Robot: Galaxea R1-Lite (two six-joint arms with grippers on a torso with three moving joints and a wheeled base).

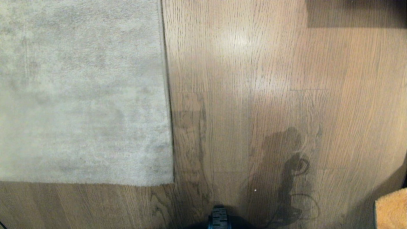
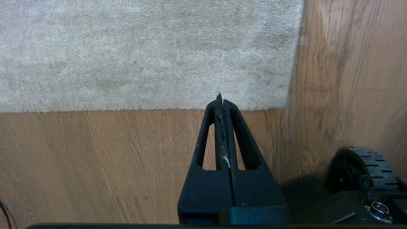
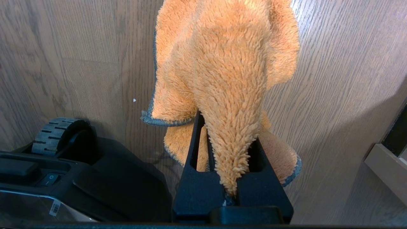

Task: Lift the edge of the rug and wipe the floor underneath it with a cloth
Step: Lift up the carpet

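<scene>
Base wheel (image 1: pixel 219 218): black, ribbed, at the near edge of the head view, centre, standing on bare planks.

Right gripper (image 3: pixel 227 127): low at the near right, above the floor. Fingers clamped on the cloth (image 3: pixel 222 73), an orange fuzzy rag with a grey hem; its pile bunches between the jaws and drapes past the tips. A corner of it shows at the near right edge of the head view.

Left gripper (image 2: pixel 221 101): at the near left, fingers pressed together with nothing between them but a few pale threads of lint. Its tips hang just short of the rug's near border.

The floor (image 1: pixel 254 95): light brown wood-grain planks. One bare strip runs along the near side of the rug; a wide bare stretch runs from the base to the far edge, right of the rug. A small white speck lies near the wheel.

The rug edge (image 1: pixel 170 127): pale grey-beige short pile, flat on the planks. Its near border and right border meet at a square corner left of the wheel. The rug fills the left, out to the far edge.

Dark patch (image 1: pixel 356 12): far right corner; what it is cannot be told.
</scene>
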